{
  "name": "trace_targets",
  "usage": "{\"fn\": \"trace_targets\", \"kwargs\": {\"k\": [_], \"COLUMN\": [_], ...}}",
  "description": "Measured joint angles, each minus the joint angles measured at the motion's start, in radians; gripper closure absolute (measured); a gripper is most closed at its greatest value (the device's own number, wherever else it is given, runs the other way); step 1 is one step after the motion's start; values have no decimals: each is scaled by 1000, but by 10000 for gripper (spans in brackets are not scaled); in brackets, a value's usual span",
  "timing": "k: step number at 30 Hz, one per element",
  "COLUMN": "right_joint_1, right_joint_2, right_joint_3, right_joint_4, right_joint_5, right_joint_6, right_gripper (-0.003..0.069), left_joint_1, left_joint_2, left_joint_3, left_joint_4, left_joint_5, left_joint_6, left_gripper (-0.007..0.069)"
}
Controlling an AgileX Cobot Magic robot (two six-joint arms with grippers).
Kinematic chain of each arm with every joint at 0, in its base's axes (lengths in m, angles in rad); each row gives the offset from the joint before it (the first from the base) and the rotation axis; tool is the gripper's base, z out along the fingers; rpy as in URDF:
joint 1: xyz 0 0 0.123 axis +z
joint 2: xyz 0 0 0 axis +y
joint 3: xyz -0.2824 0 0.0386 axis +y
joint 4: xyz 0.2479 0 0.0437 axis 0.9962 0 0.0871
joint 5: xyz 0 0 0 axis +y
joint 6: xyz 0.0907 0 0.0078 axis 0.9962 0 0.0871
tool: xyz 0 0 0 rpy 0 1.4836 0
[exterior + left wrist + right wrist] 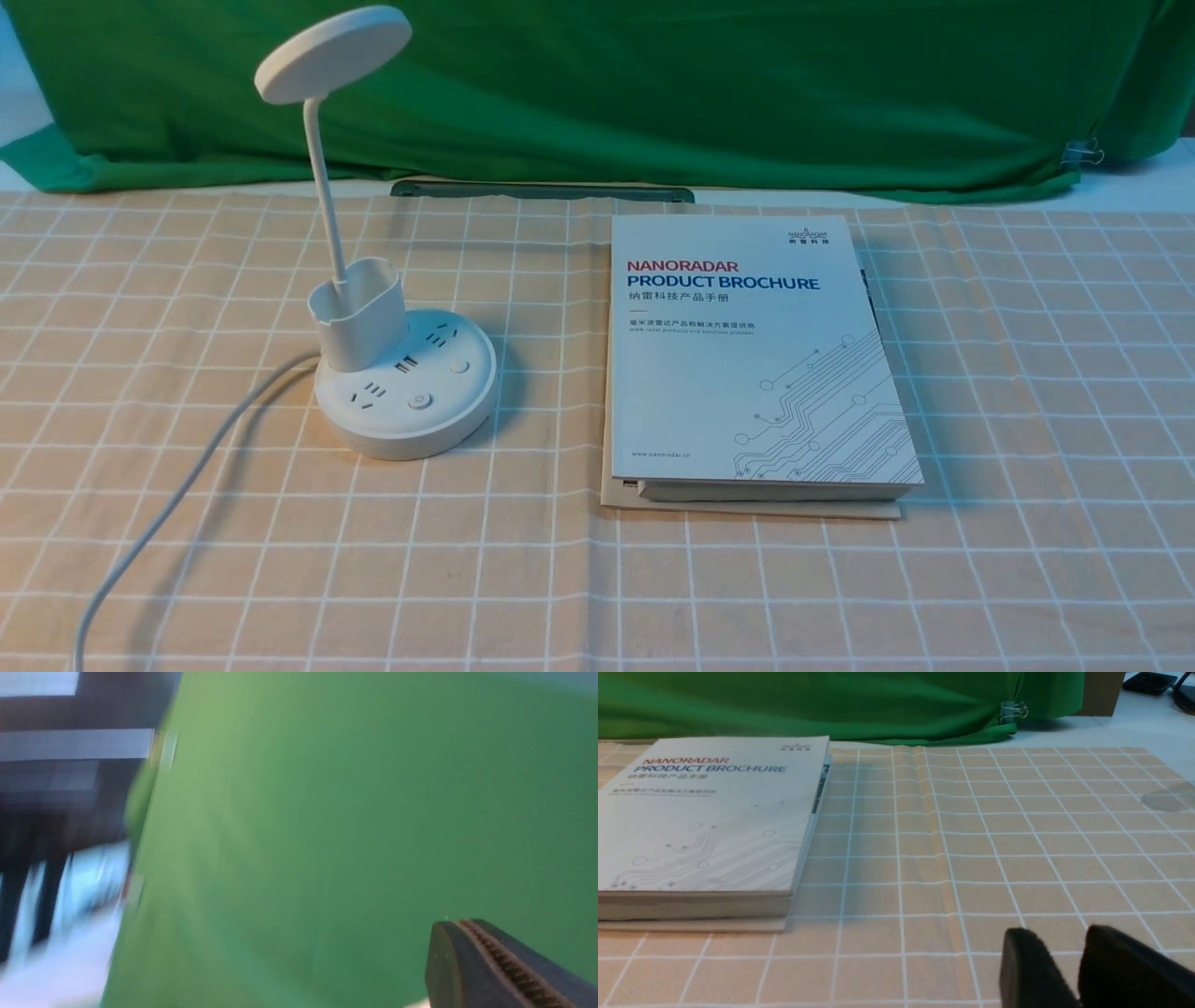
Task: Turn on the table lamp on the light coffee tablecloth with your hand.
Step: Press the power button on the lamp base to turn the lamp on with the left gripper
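The white table lamp (406, 392) stands on the left part of the light coffee tablecloth (1027, 373) in the front view. Its disc head (333, 53) is unlit. Its base carries sockets and two round buttons (420, 403), and its white cord (187, 485) runs off to the near left. Neither gripper shows in the front view. My left gripper (460, 926) is shut and empty, seen blurred against green cloth (327, 812). My right gripper (1057, 940) hovers low over the tablecloth (1017, 835), jaws a little apart and empty. The lamp is out of both wrist views.
A thick white product brochure (756, 355) lies right of the lamp and also shows in the right wrist view (710, 812). Green cloth (653, 84) drapes along the back, held by a binder clip (1083, 154). A dark strip (541, 191) lies at the cloth's foot.
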Motion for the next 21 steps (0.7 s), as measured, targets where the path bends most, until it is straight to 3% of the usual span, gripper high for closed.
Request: {"fn": "trace_targets", "kwargs": {"k": [3, 4, 8, 9, 10, 11, 13, 16, 20, 21], "right_joint_1": [0, 0, 0, 0, 0, 0, 0, 0, 0, 0], "right_joint_2": [0, 0, 0, 0, 0, 0, 0, 0, 0, 0], "right_joint_3": [0, 0, 0, 0, 0, 0, 0, 0, 0, 0], "right_joint_4": [0, 0, 0, 0, 0, 0, 0, 0, 0, 0], "right_joint_5": [0, 0, 0, 0, 0, 0, 0, 0, 0, 0], "right_joint_6": [0, 0, 0, 0, 0, 0, 0, 0, 0, 0], "right_gripper": [419, 419, 419, 419, 419, 419, 419, 419, 419, 419], "left_joint_1": [0, 0, 0, 0, -11, -24, -82, -199, -331, -356], "left_joint_2": [238, 251, 540, 565, 664, 710, 821, 962, 1138, 1204], "left_joint_3": [-5, -5, -5, -5, -10, -19, -60, -152, -312, -367], "left_joint_4": [-163, -163, -680, -727, -877, -921, -953, -846, -536, -405], "left_joint_5": [152, 161, 344, 358, 405, 418, 408, 363, 346, 345], "left_joint_6": [99, 99, 562, 631, 781, 828, 869, 793, 551, 443], "left_gripper": [623, 623, 623, 623, 624, 626, 629, 629, 629, 629]}}
